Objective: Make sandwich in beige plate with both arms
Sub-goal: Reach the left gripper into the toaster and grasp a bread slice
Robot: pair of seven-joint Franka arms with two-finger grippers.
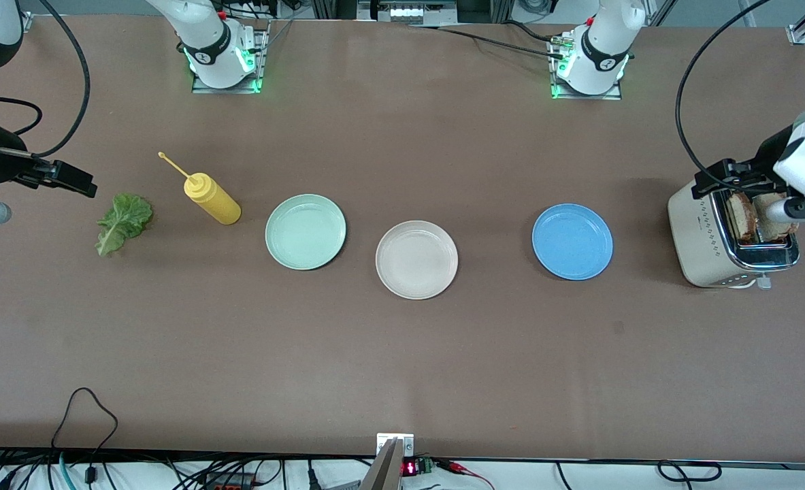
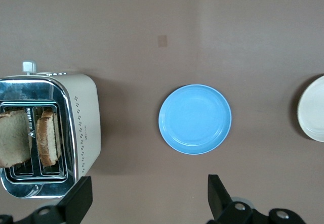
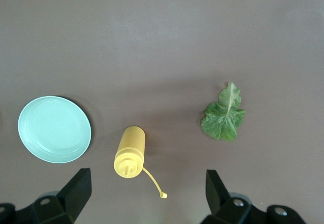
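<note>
The beige plate lies bare in the middle of the table; its rim shows in the left wrist view. Two bread slices stand in the slots of a cream toaster at the left arm's end. A green lettuce leaf lies flat at the right arm's end. My left gripper is open and empty, up in the air by the toaster. My right gripper is open and empty, up in the air near the lettuce.
A mint-green plate and a blue plate flank the beige plate. A yellow squeeze bottle stands upright between the lettuce and the mint-green plate, its cap hanging open.
</note>
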